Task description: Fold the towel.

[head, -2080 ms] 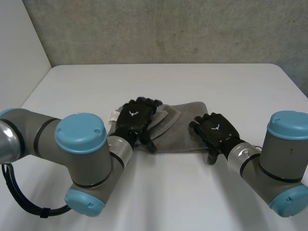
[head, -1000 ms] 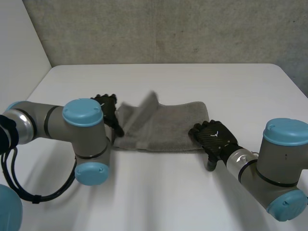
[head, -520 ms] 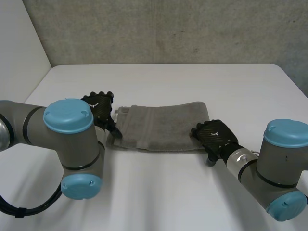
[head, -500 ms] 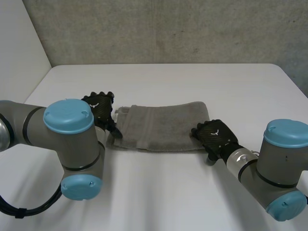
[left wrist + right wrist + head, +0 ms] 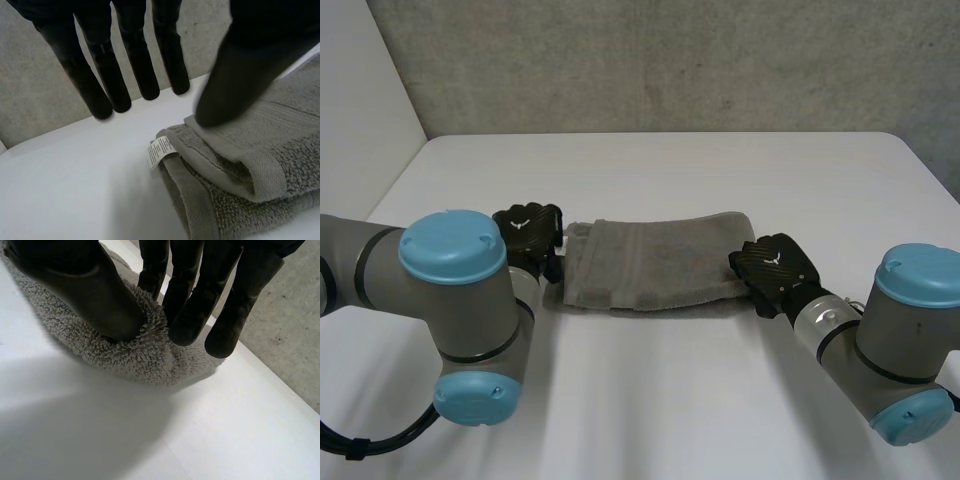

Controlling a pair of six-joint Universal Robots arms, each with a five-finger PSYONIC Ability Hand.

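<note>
The right hand (image 5: 75, 280) pinches the right end of the towel (image 5: 125, 357) between thumb and fingers, likely to lift it over for a fold. The left hand (image 5: 240, 70) is wide with straight fingers, its thumb at the towel's left end, maybe to steady it. There are two hands and one grey towel, lying doubled in the middle of the desk (image 5: 660, 400).

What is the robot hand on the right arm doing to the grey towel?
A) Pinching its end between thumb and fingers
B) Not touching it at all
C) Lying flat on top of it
A: in the right wrist view, the right robot hand has its thumb and fingers squeezed together on a bunched-up end of the towel.
</note>
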